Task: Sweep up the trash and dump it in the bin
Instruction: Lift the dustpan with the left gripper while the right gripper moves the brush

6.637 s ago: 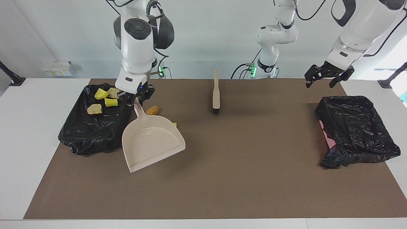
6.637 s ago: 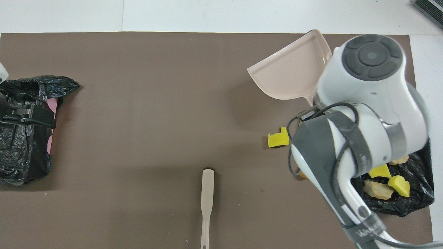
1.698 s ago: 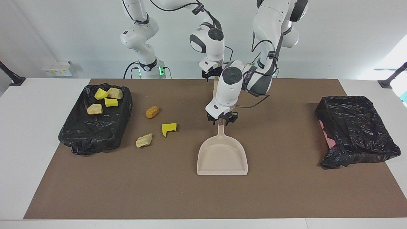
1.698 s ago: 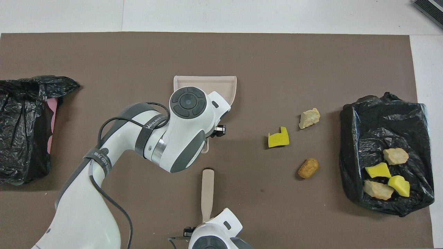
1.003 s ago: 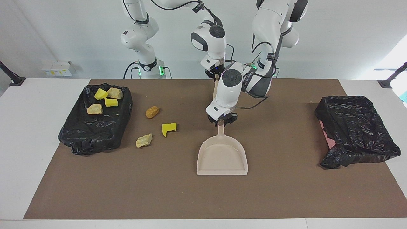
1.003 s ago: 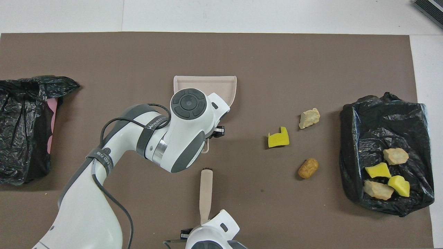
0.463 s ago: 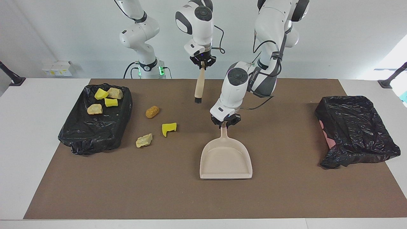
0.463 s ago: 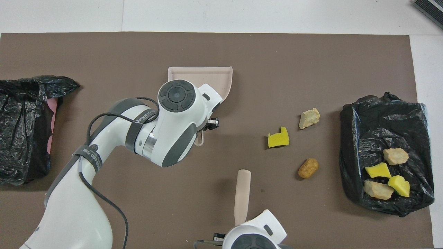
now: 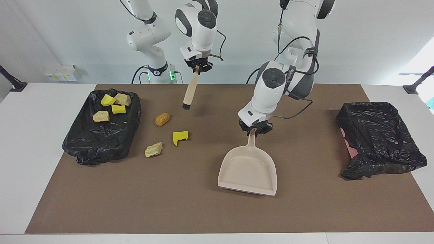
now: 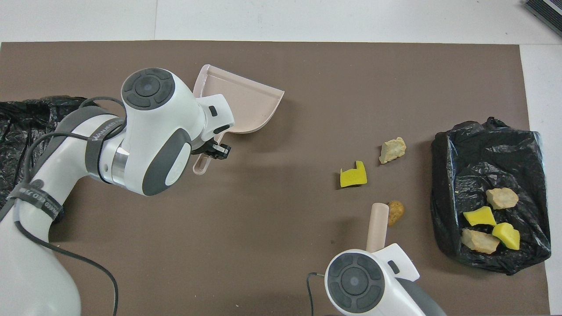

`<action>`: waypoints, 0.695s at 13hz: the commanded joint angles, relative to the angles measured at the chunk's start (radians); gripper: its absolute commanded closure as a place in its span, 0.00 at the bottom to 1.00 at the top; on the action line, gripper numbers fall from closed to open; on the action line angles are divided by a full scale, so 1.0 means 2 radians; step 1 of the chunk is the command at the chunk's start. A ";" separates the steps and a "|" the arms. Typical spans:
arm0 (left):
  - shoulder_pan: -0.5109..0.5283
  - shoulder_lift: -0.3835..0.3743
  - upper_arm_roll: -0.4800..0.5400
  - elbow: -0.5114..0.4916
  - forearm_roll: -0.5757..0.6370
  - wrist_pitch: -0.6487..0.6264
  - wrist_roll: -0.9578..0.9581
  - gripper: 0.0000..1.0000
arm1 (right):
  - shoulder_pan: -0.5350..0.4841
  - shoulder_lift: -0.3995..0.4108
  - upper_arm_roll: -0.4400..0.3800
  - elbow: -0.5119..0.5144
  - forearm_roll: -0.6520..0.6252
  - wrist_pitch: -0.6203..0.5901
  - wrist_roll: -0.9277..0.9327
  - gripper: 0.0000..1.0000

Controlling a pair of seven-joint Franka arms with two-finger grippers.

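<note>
Three pieces of loose trash lie on the brown mat: a brown lump (image 9: 162, 119) (image 10: 396, 210), a yellow sponge chunk (image 9: 180, 136) (image 10: 353, 174) and a beige lump (image 9: 154, 149) (image 10: 392, 150). Several more pieces (image 9: 118, 108) lie in the black-bagged bin (image 9: 101, 139) (image 10: 487, 145) at the right arm's end. My left gripper (image 9: 255, 130) (image 10: 210, 151) is shut on the handle of the beige dustpan (image 9: 247, 169) (image 10: 239, 105), which is tilted over the middle of the mat. My right gripper (image 9: 197, 69) is shut on the brush (image 9: 188, 91) (image 10: 377, 226), which hangs bristles down in the air near the brown lump.
A second black-bagged bin (image 9: 379, 139) (image 10: 17, 118) with a pink rim showing stands at the left arm's end of the table. The brown mat (image 9: 203, 210) covers most of the white table.
The right arm has lifted the brush off the mat and carried it toward the loose trash. The left arm has swung the dustpan toward its own end of the table and turned it.
</note>
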 commanded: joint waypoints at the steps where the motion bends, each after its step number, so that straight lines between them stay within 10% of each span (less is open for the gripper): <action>1: 0.014 -0.034 -0.003 -0.018 0.002 -0.031 0.128 1.00 | -0.052 0.000 0.005 -0.008 -0.036 -0.006 -0.019 1.00; 9: 0.012 -0.074 -0.004 -0.080 0.018 -0.014 0.392 1.00 | -0.183 -0.019 0.004 -0.096 -0.031 0.098 -0.168 1.00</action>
